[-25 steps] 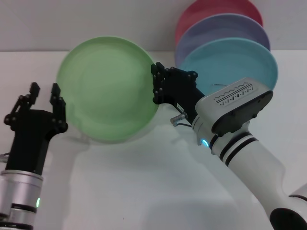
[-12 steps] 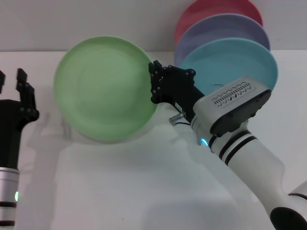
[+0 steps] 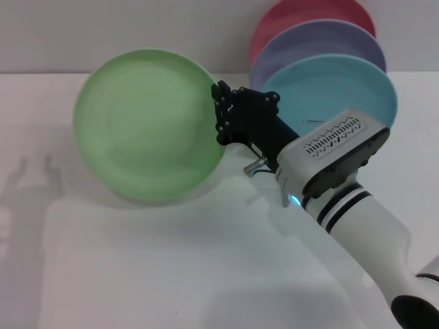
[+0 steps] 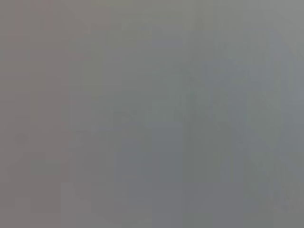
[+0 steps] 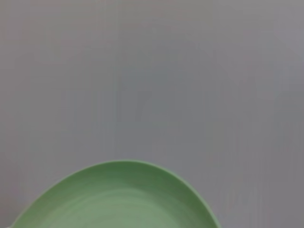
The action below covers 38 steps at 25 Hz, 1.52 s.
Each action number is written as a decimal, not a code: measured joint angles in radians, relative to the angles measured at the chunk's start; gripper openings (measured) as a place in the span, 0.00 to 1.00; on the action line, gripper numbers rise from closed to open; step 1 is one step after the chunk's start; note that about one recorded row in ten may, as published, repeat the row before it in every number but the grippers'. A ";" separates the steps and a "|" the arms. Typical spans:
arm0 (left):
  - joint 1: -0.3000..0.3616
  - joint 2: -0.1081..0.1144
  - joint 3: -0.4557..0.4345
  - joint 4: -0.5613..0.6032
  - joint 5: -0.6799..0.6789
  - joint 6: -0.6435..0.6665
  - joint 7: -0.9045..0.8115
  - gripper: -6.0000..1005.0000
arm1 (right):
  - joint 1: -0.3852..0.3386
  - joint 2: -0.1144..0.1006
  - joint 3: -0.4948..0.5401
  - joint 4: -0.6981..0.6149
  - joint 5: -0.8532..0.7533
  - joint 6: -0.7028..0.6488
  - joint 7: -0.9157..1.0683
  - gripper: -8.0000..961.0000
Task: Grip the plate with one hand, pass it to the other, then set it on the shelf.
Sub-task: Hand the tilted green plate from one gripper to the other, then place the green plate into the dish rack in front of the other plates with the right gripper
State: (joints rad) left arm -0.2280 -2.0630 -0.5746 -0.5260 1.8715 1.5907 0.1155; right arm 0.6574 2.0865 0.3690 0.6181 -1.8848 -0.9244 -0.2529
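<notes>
Upper left of the head view, the light green plate (image 3: 149, 126) hangs above the tabletop (image 3: 171, 260), right tool (image 3: 223, 113) clamped on its rim. I'd keep it upright, steer for the rack holding those standing plates.

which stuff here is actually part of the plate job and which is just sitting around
Part of the job:
- green plate, held up off the table
- right claw, clamped on the green plate's rim
- left claw, out of view

Just sitting around:
- blue plate
- purple plate
- red plate
- white table

The rack itself is hard to make out under the standing plates.
</notes>
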 joint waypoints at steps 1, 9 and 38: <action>-0.004 0.000 -0.006 0.008 0.000 0.002 -0.009 0.38 | -0.001 0.000 0.000 -0.002 -0.006 -0.007 -0.003 0.03; -0.021 0.000 -0.029 0.035 0.000 0.031 -0.035 0.38 | -0.013 0.000 -0.008 -0.005 -0.046 -0.084 -0.068 0.03; -0.012 0.008 -0.071 0.165 0.100 -0.001 -0.505 0.38 | -0.166 0.000 -0.011 -0.172 -0.287 -0.699 -0.077 0.03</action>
State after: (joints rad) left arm -0.2403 -2.0546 -0.6452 -0.3609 1.9712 1.5894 -0.3896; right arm 0.4912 2.0861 0.3577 0.4461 -2.1713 -1.6234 -0.3299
